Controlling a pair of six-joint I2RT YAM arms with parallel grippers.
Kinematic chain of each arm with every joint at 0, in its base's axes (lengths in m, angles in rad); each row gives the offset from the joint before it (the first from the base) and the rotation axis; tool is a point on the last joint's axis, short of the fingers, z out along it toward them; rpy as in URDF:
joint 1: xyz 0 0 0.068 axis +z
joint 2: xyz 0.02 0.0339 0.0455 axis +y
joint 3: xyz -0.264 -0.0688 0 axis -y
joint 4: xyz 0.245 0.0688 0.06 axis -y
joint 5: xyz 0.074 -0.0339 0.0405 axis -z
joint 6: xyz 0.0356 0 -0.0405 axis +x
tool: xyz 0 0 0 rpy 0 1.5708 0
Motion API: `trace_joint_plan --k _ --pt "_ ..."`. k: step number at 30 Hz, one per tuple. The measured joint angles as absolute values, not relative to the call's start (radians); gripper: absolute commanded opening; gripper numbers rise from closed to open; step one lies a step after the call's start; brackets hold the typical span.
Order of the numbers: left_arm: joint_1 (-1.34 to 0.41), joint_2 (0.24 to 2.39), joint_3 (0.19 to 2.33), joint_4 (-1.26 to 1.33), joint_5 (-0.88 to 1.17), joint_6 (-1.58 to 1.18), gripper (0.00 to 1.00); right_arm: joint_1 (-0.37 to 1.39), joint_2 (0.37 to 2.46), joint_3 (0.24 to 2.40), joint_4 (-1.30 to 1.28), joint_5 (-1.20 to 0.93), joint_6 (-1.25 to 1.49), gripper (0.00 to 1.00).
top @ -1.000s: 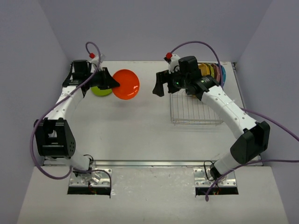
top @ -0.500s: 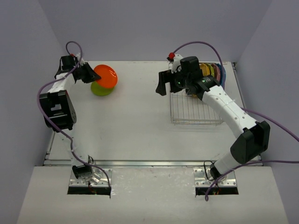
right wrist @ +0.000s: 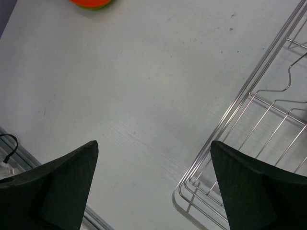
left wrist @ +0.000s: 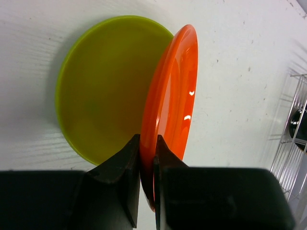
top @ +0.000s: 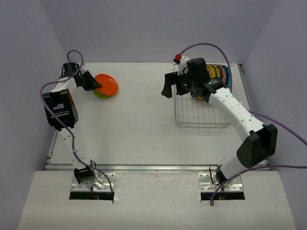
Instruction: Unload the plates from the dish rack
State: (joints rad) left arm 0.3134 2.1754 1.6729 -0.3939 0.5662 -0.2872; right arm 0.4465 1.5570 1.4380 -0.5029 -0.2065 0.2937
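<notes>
At the back left of the table my left gripper (top: 96,85) is shut on the rim of an orange plate (top: 106,84), pinched between both fingers (left wrist: 125,165) in the left wrist view. That orange plate (left wrist: 170,105) tilts over a lime green plate (left wrist: 100,91) lying flat, whose edge (top: 101,95) peeks out below. My right gripper (top: 167,89) hangs open above the left edge of the silver wire dish rack (top: 199,112), nothing between its fingers (right wrist: 62,175). Several plates (top: 219,73) stand upright at the rack's far end, partly hidden by the right arm.
The rack's corner and wire grid (right wrist: 249,139) fill the right side of the right wrist view. Purple cables (top: 268,122) trail from both arms. Grey walls enclose the table at the back and sides. A metal rail (top: 158,167) runs along the near edge.
My left arm has swung left and back, carrying the orange plate down over the lime green plate. The right gripper has stayed open and barely shifted.
</notes>
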Motion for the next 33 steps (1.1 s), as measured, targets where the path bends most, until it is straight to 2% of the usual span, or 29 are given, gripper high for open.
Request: trace_joint_plan --k 2,8,11,17,28,33 --pt "0.319 2.180 1.680 -0.393 0.566 -0.288 0.10 0.447 1.557 1.438 -0.503 -0.212 0.295 0.99" --pt "0.325 2.183 1.707 -0.405 0.565 -0.289 0.45 0.447 1.557 1.438 -0.503 -0.220 0.295 0.99" --pt "0.325 2.184 1.722 -0.409 0.559 -0.282 0.55 0.447 1.558 1.438 -0.504 -0.221 0.295 0.99" --pt "0.325 2.183 1.728 -0.428 0.498 -0.253 0.60 0.447 1.566 1.441 -0.510 -0.216 0.295 0.99" --pt "0.292 2.155 1.730 -0.525 0.321 -0.096 0.64 0.447 1.575 1.452 -0.528 -0.126 0.281 0.99" --pt "0.246 2.119 1.722 -0.541 0.235 -0.035 0.64 0.440 1.587 1.459 -0.534 -0.046 0.277 0.91"
